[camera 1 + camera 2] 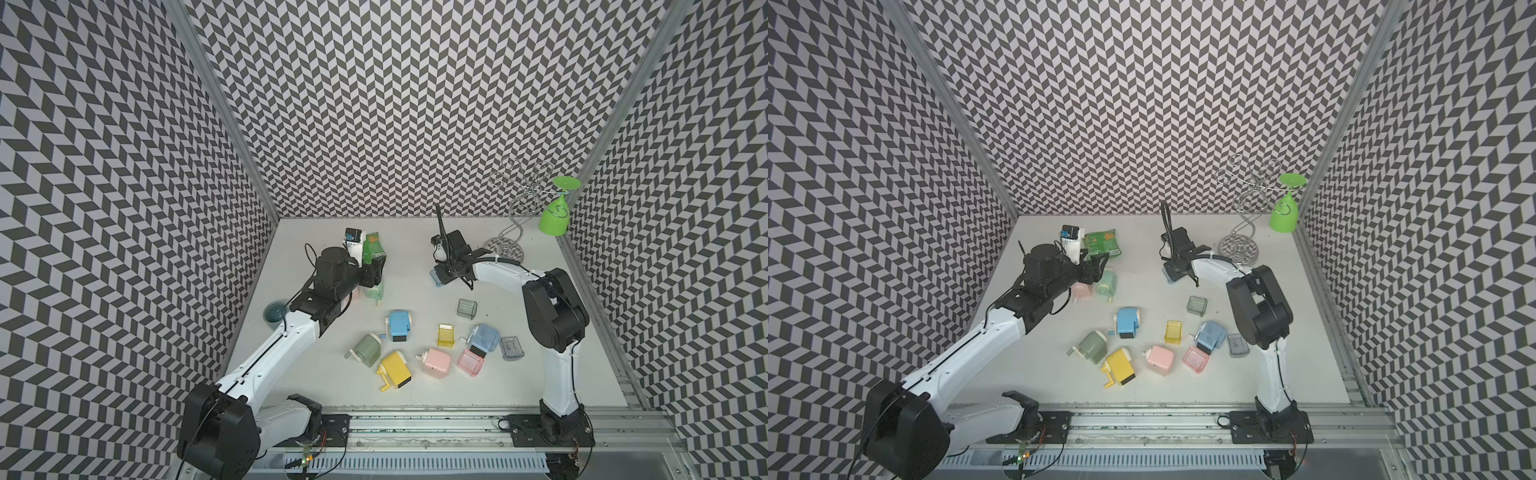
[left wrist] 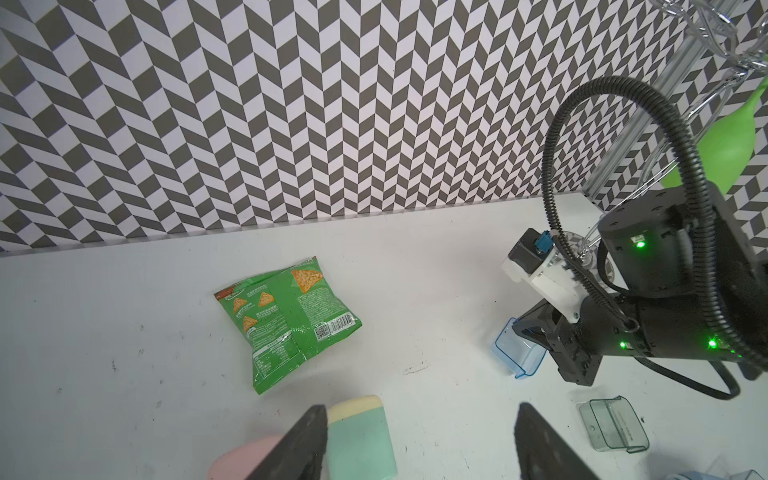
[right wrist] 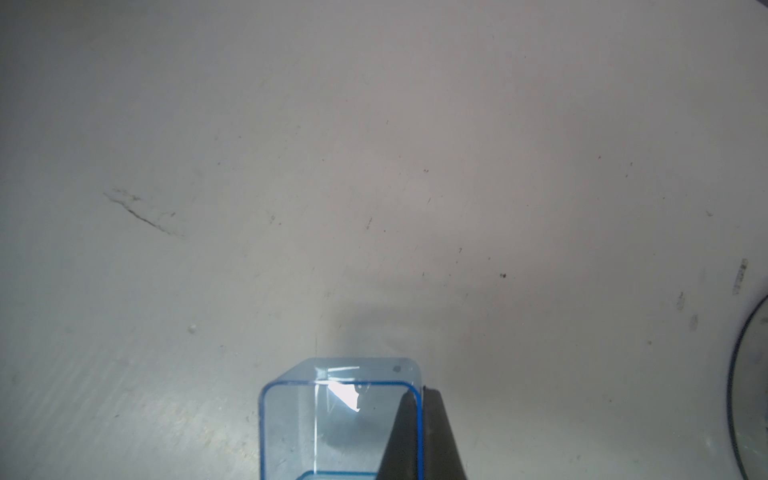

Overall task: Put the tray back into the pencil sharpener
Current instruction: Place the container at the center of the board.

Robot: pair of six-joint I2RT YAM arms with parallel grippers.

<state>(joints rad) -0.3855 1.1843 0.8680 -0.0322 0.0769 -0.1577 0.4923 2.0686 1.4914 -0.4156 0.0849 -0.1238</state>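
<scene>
A clear blue tray (image 3: 332, 415) hangs just above the table, and my right gripper (image 3: 420, 392) is shut on one of its side walls. Both top views show this at mid-table towards the back, the blue tray (image 1: 436, 277) under the right gripper (image 1: 442, 272). My left gripper (image 2: 419, 411) stands open at the back left. A mint pencil sharpener (image 2: 361, 440) lies between its fingers, close to one finger (image 2: 309, 432), and a pink sharpener (image 2: 245, 457) lies just outside it. In a top view the mint sharpener (image 1: 1108, 282) lies on the table.
A green snack bag (image 2: 286, 320) lies beyond the left gripper. Blue (image 1: 400, 326), sage (image 1: 365, 350), yellow (image 1: 397, 370), pink (image 1: 435, 362) and light blue (image 1: 484, 338) sharpeners crowd the front middle, with grey (image 1: 466, 308), yellow (image 1: 446, 335) and pink (image 1: 470, 362) trays. A wire rack (image 1: 515, 216) holding a green glass (image 1: 555, 216) stands back right.
</scene>
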